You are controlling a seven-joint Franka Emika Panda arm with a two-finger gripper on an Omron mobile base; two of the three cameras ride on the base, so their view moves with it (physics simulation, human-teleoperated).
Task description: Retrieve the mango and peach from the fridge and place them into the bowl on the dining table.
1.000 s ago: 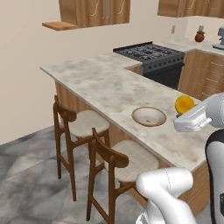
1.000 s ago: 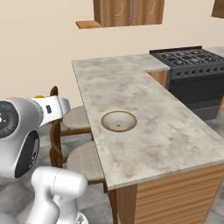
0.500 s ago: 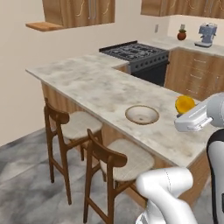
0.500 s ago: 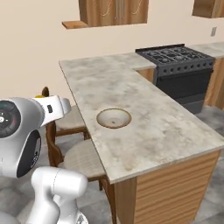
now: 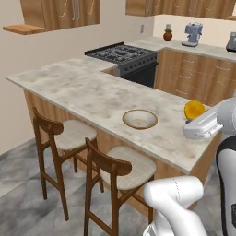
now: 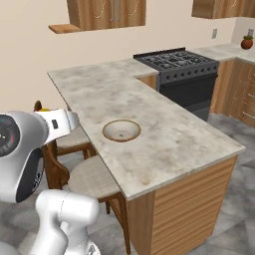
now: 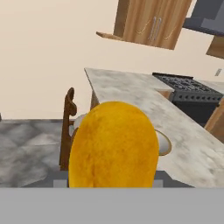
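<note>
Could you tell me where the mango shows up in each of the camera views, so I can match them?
Left base view: the mango sits at the right edge, above the arm's white wrist, right of the bowl.
Right base view: just a yellow sliver at the left, behind the wrist.
Hand view: it is large at bottom centre, with the bowl's rim to its right.
Shared landmark: the bowl on the dining table.

Arm raised and folded, gripper (image 5: pixel 196 115) carrying the mango (image 7: pixel 113 146)

The white arm rises from its base, bends at a rounded elbow low in front, and holds its forearm high and roughly level in both base views. The wrist points forward and the gripper sits at the end with the mango pressed against it. The finger tips are hidden behind the fruit, so the jaws appear closed on it rather than plainly seen.
</note>
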